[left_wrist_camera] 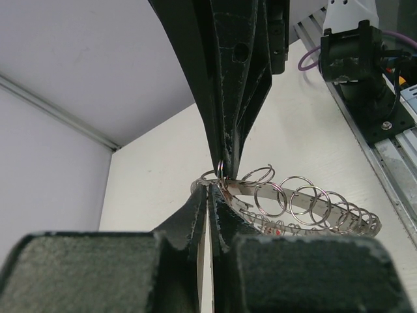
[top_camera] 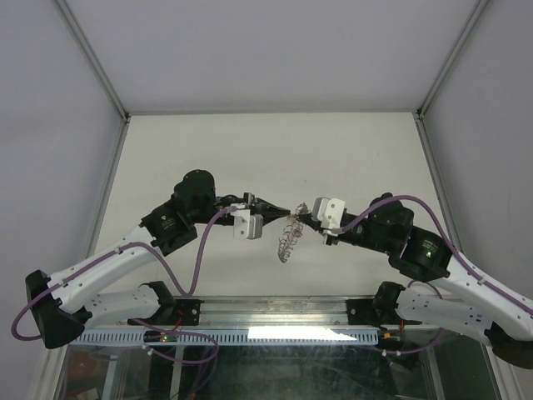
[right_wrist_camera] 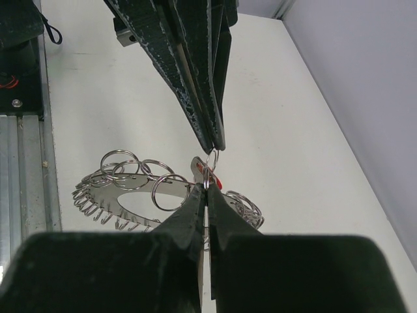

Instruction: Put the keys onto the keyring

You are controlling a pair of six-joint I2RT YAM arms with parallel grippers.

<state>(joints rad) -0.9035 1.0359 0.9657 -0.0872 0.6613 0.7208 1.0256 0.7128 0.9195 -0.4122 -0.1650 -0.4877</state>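
Observation:
The keyring (top_camera: pixel 286 242) is a flat silver band (right_wrist_camera: pixel 141 184) carrying several split rings and small hooks; it hangs above the table between the two arms. At its top end is a small split ring (right_wrist_camera: pixel 205 176). My left gripper (right_wrist_camera: pixel 215 145) is shut on that ring's left side and my right gripper (right_wrist_camera: pixel 206 189) on its right side, tip to tip. In the left wrist view my left gripper (left_wrist_camera: pixel 212 189) meets the right fingers (left_wrist_camera: pixel 225 153) over the band (left_wrist_camera: pixel 247 189). Of the keys, only the red tag (right_wrist_camera: pixel 217 184) peeks out behind the right fingertips.
White enclosure walls (top_camera: pixel 75 100) surround the pale table (top_camera: pixel 275 150). An aluminium rail (top_camera: pixel 275 312) with the arm bases runs along the near edge. Purple cables (top_camera: pixel 196 258) loop beside both arms.

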